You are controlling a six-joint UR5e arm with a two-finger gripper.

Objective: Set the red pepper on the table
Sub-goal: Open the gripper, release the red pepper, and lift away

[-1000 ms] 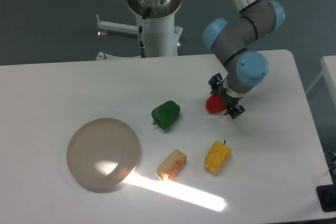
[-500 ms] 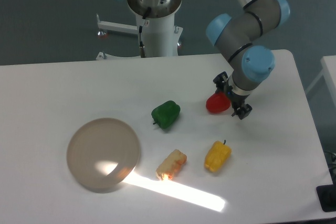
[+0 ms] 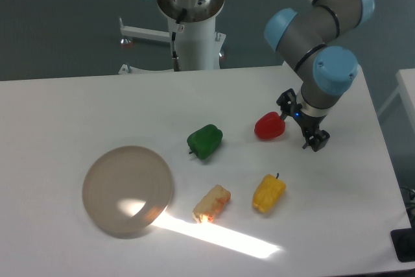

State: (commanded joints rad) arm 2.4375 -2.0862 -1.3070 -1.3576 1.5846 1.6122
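The red pepper (image 3: 269, 126) lies on the white table (image 3: 97, 108), right of centre, resting free on the surface. My gripper (image 3: 300, 122) hangs just to its right, open, with one finger near the pepper's right side and the other (image 3: 316, 141) farther out. Nothing sits between the fingers.
A green pepper (image 3: 205, 141) lies left of the red one. A yellow pepper (image 3: 268, 192) sits nearer the front, with a pale orange food piece (image 3: 212, 202) beside it. A round translucent beige plate (image 3: 128, 190) stands at the front left. The table's right edge is close to the arm.
The gripper has let go of the red pepper and drawn away to the right and upward. The pepper stays where it was set down.
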